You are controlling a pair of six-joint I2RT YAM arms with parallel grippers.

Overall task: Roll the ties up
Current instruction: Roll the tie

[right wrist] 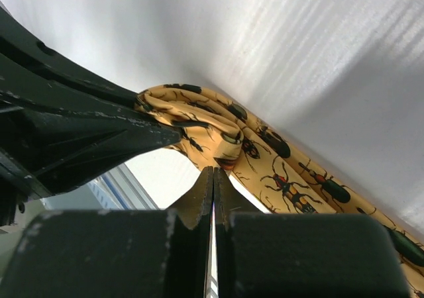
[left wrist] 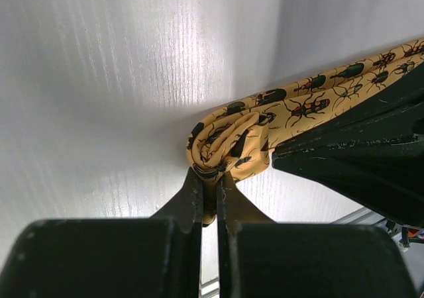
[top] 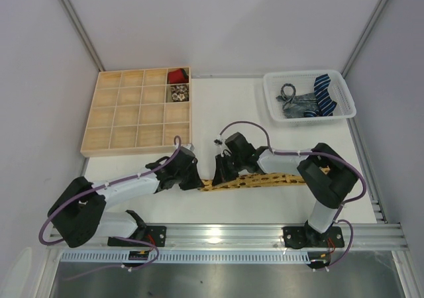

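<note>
Looking down from above, the yellow tie (top: 278, 177) lies along the near part of the counter (top: 225, 112), running from beside the right arm's base leftward to the middle, where both hands meet over its end. That end is curled up into a small loose roll, and the rest lies flat and straight.

Left hand (top: 197, 181), over to the wrist view: the left hand (left wrist: 209, 179) has its fingers (left wrist: 189, 202) nearly pressed together, pinching the edge of the roll on the yellow tie (left wrist: 298, 109). A sliver of fabric shows between the tips. You can see the beetle print clearly, dark bugs on mustard.

Right hand (top: 220, 174) comes in from the other side. In its own view the right hand (right wrist: 213, 172) is pressed fully together, tips right up against the underside of the roll on the yellow tie (right wrist: 291, 185). Whether any cloth is caught between them, I can't tell. The two hands sit just beside each other, one on each side of the roll.

Far left, the wooden tray (top: 122, 106) holds a rolled red tie (top: 176, 76) in its top right compartment, with a rolled patterned tie (top: 179, 93) in the one just below. Far right, the white basket (top: 305, 73) holds a grey tie (top: 295, 102) and a navy tie (top: 324, 93), both unrolled and heaped together.
</note>
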